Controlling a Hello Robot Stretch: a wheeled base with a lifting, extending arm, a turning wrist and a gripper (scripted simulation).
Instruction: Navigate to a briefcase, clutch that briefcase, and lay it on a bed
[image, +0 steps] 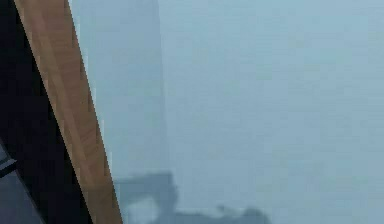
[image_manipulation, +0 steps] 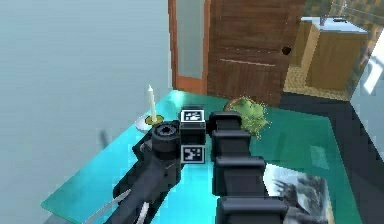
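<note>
In the arm side view my arm (image_manipulation: 235, 165) rises as a dark bar over a teal table (image_manipulation: 320, 135). Two white marker squares (image_manipulation: 193, 118) stand at its far end. My gripper (image_manipulation: 128, 200) slants from there down toward the picture's bottom left, over the table's near corner. Its fingertips run down to the bottom edge, so I cannot tell whether it holds anything. The forward view looks at a pale blue wall (image: 260, 100) from close up.
On the table stand a white candle in a yellow holder (image_manipulation: 150, 105) and a leafy plant (image_manipulation: 250, 113); a printed paper (image_manipulation: 300, 188) lies by the arm. Beyond are a brown door (image_manipulation: 250, 40) and a wooden cabinet (image_manipulation: 335, 55). A wooden door frame (image: 70, 110) edges a dark opening.
</note>
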